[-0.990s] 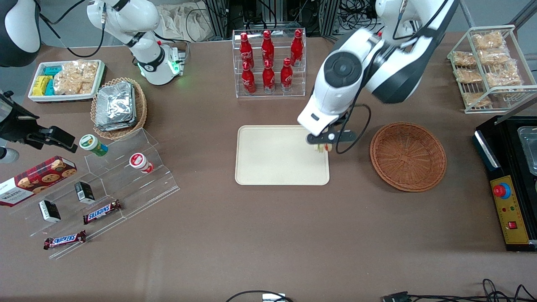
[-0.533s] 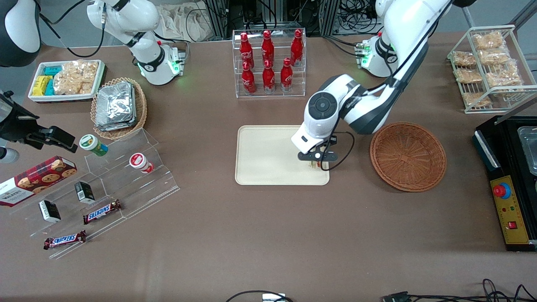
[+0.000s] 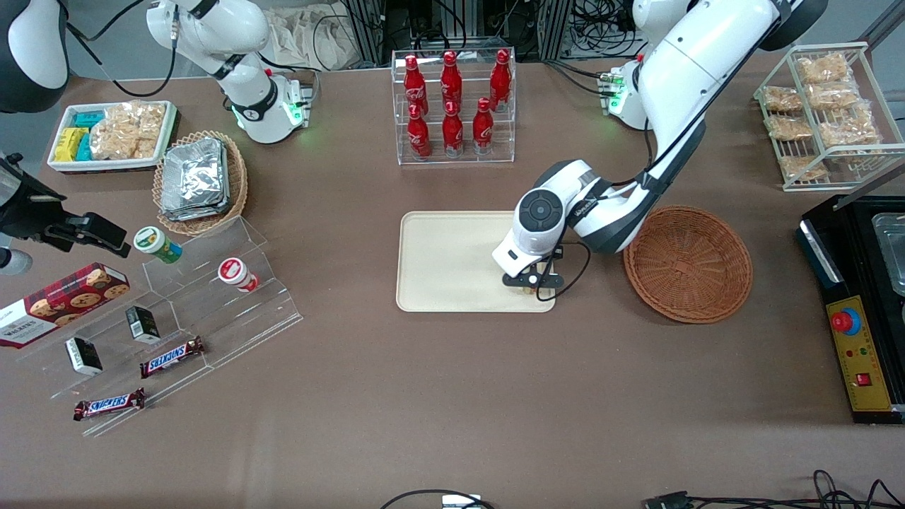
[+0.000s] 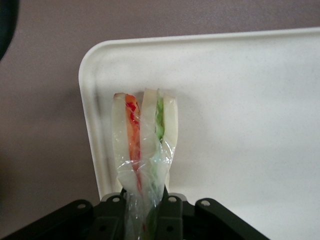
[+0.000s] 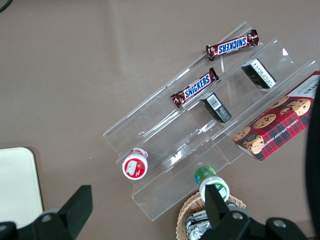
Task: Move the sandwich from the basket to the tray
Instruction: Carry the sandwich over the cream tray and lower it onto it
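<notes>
We see the end effector (image 3: 532, 284) low over the beige tray (image 3: 445, 261), at the tray's corner nearest the front camera on the working arm's side. It is clenched on the sandwich (image 4: 144, 145), a plastic-wrapped wedge of pale bread with a red layer and a green layer. In the wrist view the black fingers (image 4: 170, 215) pinch the wedge at its wrapped end, and the rest of it stands out over the tray's pale surface close to the rounded corner and raised rim. We cannot tell whether the sandwich touches the tray. In the front view the arm's wrist covers almost all of it.

The reddish-brown wicker basket (image 3: 687, 263) sits on the brown bench (image 3: 452, 396) beside the tray, toward the working arm's end, with nothing in it. A clear rack of red cola bottles (image 3: 452, 106) stands farther from the front camera than the tray.
</notes>
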Available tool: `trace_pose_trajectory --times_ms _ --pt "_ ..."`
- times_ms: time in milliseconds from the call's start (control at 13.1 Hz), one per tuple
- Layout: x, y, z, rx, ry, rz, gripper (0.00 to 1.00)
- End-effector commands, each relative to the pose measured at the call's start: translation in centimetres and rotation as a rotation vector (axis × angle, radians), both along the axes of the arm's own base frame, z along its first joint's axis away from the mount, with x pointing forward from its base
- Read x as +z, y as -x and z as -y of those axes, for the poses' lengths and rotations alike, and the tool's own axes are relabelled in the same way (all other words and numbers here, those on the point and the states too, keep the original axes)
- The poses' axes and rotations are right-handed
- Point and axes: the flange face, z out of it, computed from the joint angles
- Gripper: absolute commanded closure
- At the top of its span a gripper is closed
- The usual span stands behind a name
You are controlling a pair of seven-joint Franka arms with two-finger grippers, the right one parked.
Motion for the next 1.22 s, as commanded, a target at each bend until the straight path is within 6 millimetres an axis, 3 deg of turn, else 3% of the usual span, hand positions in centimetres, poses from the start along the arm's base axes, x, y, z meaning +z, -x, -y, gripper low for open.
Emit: trace_pose_trajectory --times_ms 0,152,229,305,381,686,838,990,1143 --pt "-0.3 -0.4 0.4 0.072 0.008 0.018 1.0" --pt "-0.3 -0.5 0.3 0.091 0.009 0.018 0.99" --pt "-0.3 -0.6 0.2 0.098 0.01 0.015 0.76" --pt "-0.4 -0.7 0.1 0.116 0.014 0.009 0.17" --pt "-0.3 -0.6 0.1 0.141 0.011 0.0 0.0" --pt "0.6 -0.7 0.1 0.155 0.003 0.008 0.0" --pt "2.5 -0.9 0.0 0.152 -0.014 0.028 0.0" --pt "5.7 -0.8 -0.2 0.162 -0.028 0.043 0.0" --pt "11.9 -1.1 -0.5 0.205 -0.019 0.068 0.0"
